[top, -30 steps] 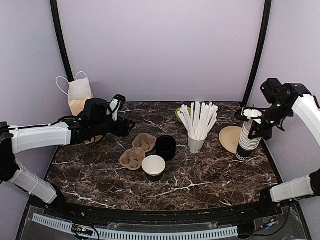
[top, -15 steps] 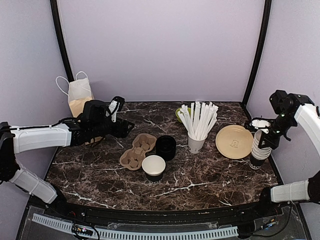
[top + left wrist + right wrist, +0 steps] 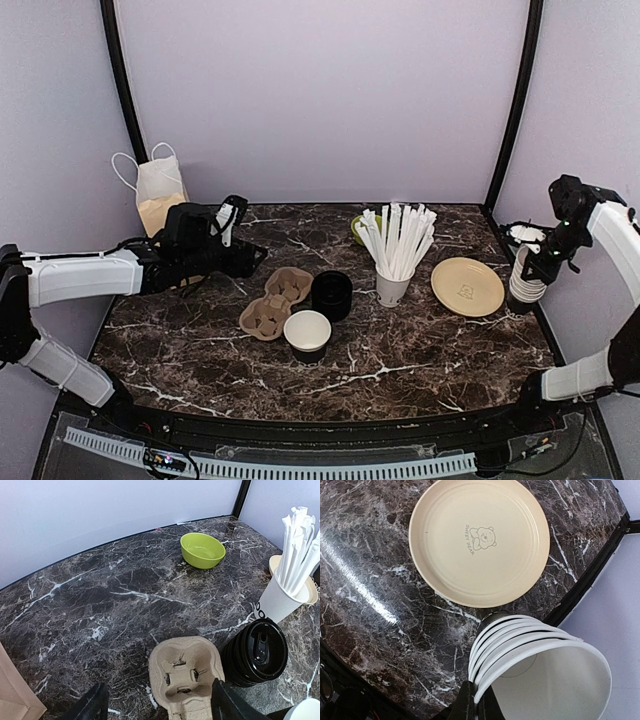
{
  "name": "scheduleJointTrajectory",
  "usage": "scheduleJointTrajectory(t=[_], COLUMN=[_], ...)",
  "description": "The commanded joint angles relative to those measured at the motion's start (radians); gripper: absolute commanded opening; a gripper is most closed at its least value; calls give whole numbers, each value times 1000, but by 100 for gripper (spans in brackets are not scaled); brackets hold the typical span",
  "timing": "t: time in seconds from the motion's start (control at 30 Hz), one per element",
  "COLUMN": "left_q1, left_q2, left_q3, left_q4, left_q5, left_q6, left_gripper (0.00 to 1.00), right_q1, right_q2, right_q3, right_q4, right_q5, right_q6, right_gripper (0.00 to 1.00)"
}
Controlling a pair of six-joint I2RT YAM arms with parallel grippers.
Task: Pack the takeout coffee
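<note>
The takeout coffee cup (image 3: 307, 335), black outside and white inside, stands lidless in front of the brown pulp cup carrier (image 3: 277, 300); its white rim (image 3: 307, 711) shows at the lower right of the left wrist view. My left gripper (image 3: 250, 255) hovers open just left of the carrier (image 3: 186, 677), nothing between its fingers (image 3: 160, 706). At the table's right edge my right gripper (image 3: 545, 262) is shut on the rim of the top cup of a nested stack of lidless cups (image 3: 527, 278). In the right wrist view that gripper (image 3: 479, 705) pinches the stack's (image 3: 520, 640) top rim.
A stack of black lids (image 3: 331, 295) sits right of the carrier. A white cup of straws (image 3: 393, 285) stands mid-table, a green bowl (image 3: 360, 228) behind it. A cream plate (image 3: 467, 286) lies beside the cup stack. A paper bag (image 3: 158, 195) stands at back left.
My right gripper has carried the cup stack rightward from the plate to the table's right edge, uncovering the plate. The left arm has barely moved.
</note>
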Motion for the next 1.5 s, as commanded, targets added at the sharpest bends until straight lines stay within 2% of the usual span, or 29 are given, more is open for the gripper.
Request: scheduleJointTrajectory(t=[0.0, 0.13, 0.3, 0.43, 0.7, 0.9, 1.0, 1.1, 1.3, 1.47], left_q1=[5, 5, 7, 7, 7, 7, 7, 7, 1, -1], left_q2=[-25, -29, -29, -25, -15, -26, -29, -25, -41, -24], left_q3=[-10, -13, -13, -16, -18, 8, 39, 77, 87, 126], left_q4=[28, 28, 28, 34, 43, -21, -112, -186, -256, -248], left_q5=[35, 36, 38, 43, 48, 69, 110, 159, 285, 284], left_q6=[3, -1, -2, -6, -12, -15, -6, 10, 33, 5], left_gripper=[73, 73, 73, 73, 73, 71, 68, 63, 59, 61], right_q1=[-35, -74, -112, -116, -116, -113, -86, 6, 359, 652], right_q2=[48, 94, 122, 113, 123, 97, 67, 42, 27, 125], right_q3=[28, 47, 76, 101, 174, 362, 421, 416, 259, 237], right_q4=[75, 66, 54, 54, 8, -154, -173, -165, -1, 125], right_q5=[-50, -91, -123, -132, -102, -101, -116, -171, -256, -190], right_q6=[7, 5, 4, 11, 15, 30, 66, 113, 174, 210], right_gripper=[0, 0, 27, 39, 49, 58, 58, 53, 34, 22])
